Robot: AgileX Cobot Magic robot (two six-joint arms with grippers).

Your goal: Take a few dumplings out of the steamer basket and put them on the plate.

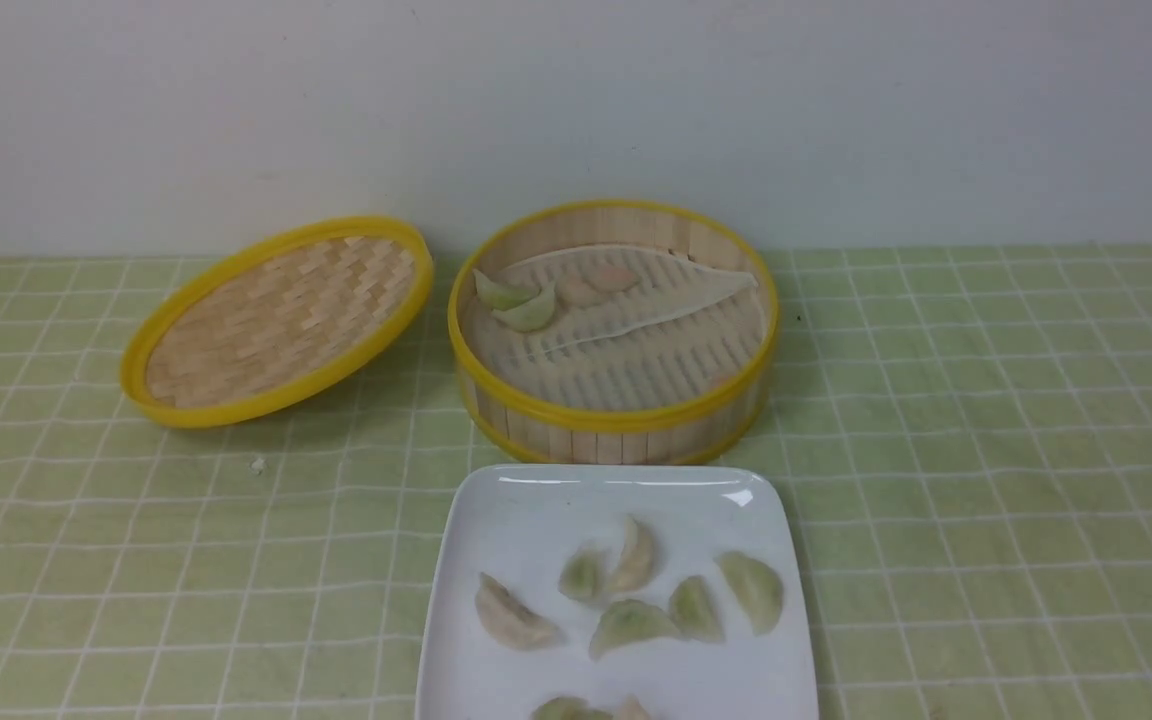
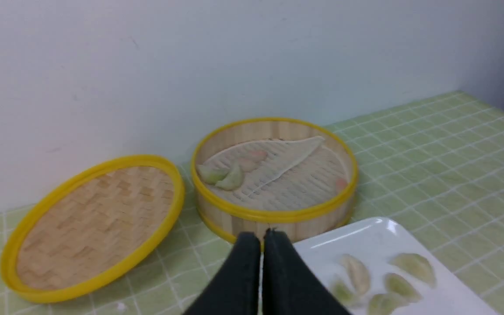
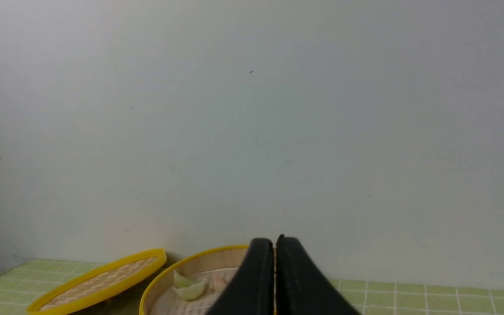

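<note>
- Straight ahead in the front view, the steamer basket [image 1: 616, 420] stands open at the middle of the green checked surface [image 1: 986, 450]. Its lid [image 1: 276, 320] lies tilted just to the left. The white plate [image 1: 536, 510] sits directly in front of the basket, close to its wall. Six dumplings [image 1: 626, 625] are grouped on the plate, and more are cut off at the lower edge. Inside the basket, two pale green dumplings [image 1: 516, 300] lean together at the far-left wall. Pinkish ones [image 1: 601, 280] lie beside them on a rumpled liner sheet [image 1: 656, 290]. Neither gripper shows clearly in this view.
- Closer in, the left wrist view shows the left gripper [image 2: 261, 236] hanging above the surface in front of the basket [image 2: 274, 214]. Its jaws are pressed together with nothing between them. The green pair [image 2: 223, 175] lies at one side of the basket, and a lone pinkish dumpling [image 2: 341, 183] rests against the opposite wall. These look light, soft and thin-skinned, probably slick and easily torn. A gentle pinch across the plump belly seems safer than gripping the pleated edge. The loose liner might lift with a dumpling.
- Higher up, the right wrist view has the right gripper [image 3: 274, 243] raised and facing the bare wall [image 3: 252, 131]. Its jaws are closed flat on each other and hold nothing. The basket's rim [image 3: 169, 271] and the green dumplings [image 3: 188, 286] show beneath it.
</note>
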